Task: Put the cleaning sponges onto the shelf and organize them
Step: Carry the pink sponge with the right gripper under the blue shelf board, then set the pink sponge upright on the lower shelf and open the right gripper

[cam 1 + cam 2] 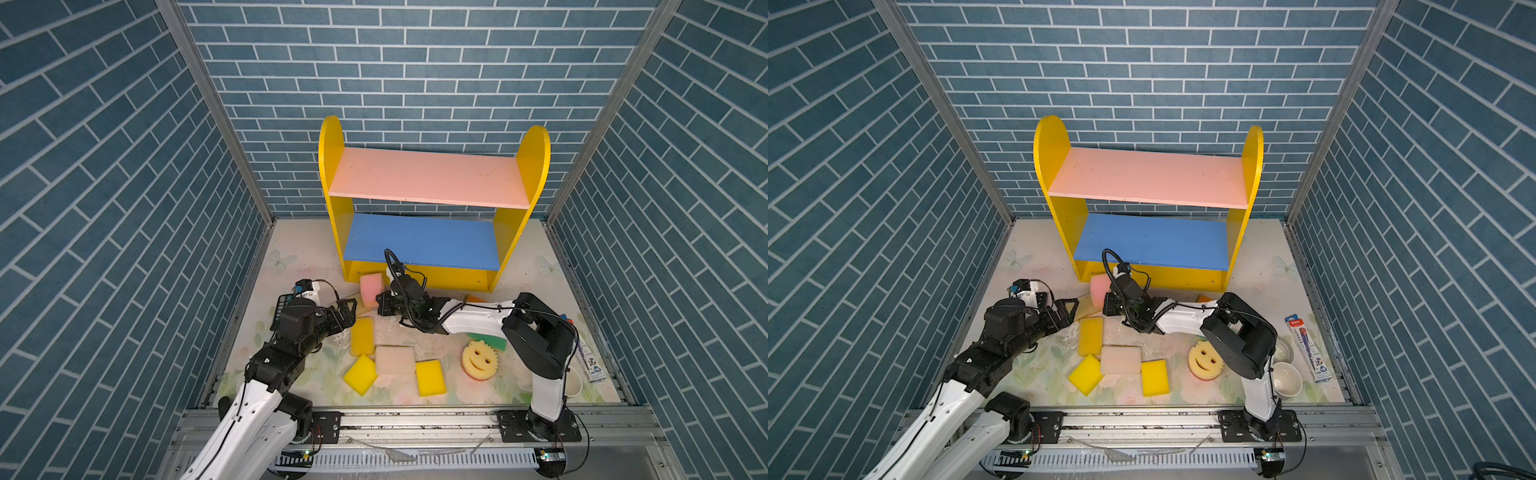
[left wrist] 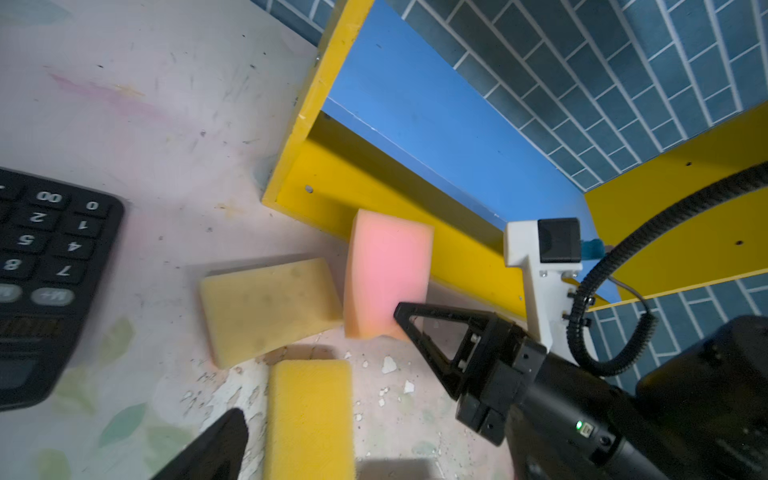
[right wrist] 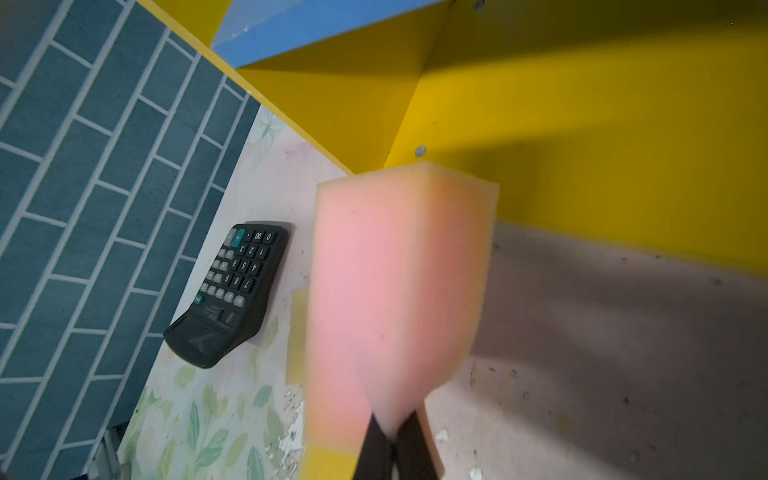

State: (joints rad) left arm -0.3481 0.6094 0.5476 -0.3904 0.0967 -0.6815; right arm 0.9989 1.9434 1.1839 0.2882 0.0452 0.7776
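Pink sponge (image 1: 371, 286) pinched in our right hand (image 3: 392, 422) near the shelf (image 1: 428, 178) base; left hand (image 1: 347, 311) spread empty. Boards look bare, so we judge the other sponges (image 1: 395, 360) all remain.

The right arm reaches low across the middle, forearm near level. The right gripper (image 1: 380, 305) has its jaws pinched shut on one end of a pink sponge (image 1: 371, 287) that sticks out ahead of them. The left arm stretches forward, and the left gripper (image 1: 350, 313) points toward the right jaws, its own jaws spread and empty.
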